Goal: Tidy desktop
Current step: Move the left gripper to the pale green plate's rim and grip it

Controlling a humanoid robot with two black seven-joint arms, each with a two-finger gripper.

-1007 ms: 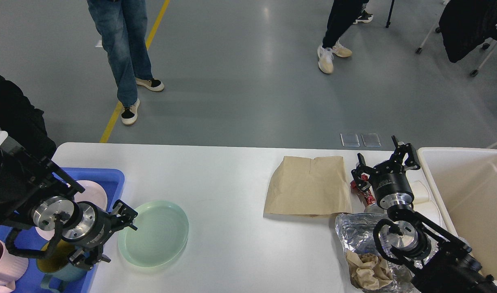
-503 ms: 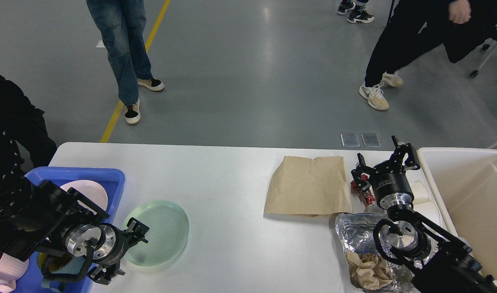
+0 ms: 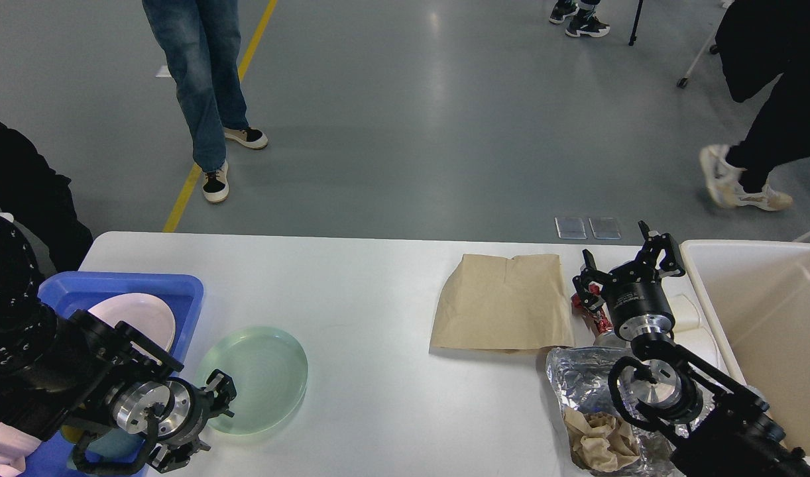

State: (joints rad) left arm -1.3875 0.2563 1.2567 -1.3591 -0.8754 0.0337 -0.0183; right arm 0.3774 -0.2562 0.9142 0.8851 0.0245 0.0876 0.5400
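Observation:
The white desktop (image 3: pixel 372 291) fills the lower part of the head view. A pale green plate (image 3: pixel 259 374) lies on it near the front left. My left gripper (image 3: pixel 207 416) is at the plate's near-left rim, its fingers spread open on either side of the rim. At the right, my right gripper (image 3: pixel 625 264) hangs open over a red wrapper (image 3: pixel 594 317), holding nothing. A flat brown paper bag (image 3: pixel 504 301) lies left of it. Crumpled foil (image 3: pixel 577 374) with a wad of brown paper (image 3: pixel 600 442) lies at the front right, partly behind my right arm.
A blue tray (image 3: pixel 146 286) at the left edge holds a pink plate (image 3: pixel 140 317). A cream-white bin (image 3: pixel 763 311) stands off the table's right end. A white object (image 3: pixel 689 311) lies between my right arm and the bin. People stand and walk on the floor beyond.
My left arm dropped lower and moved its gripper in to the green plate's near-left rim; the plate stayed in place. The right arm stayed still. A person walked off to the right.

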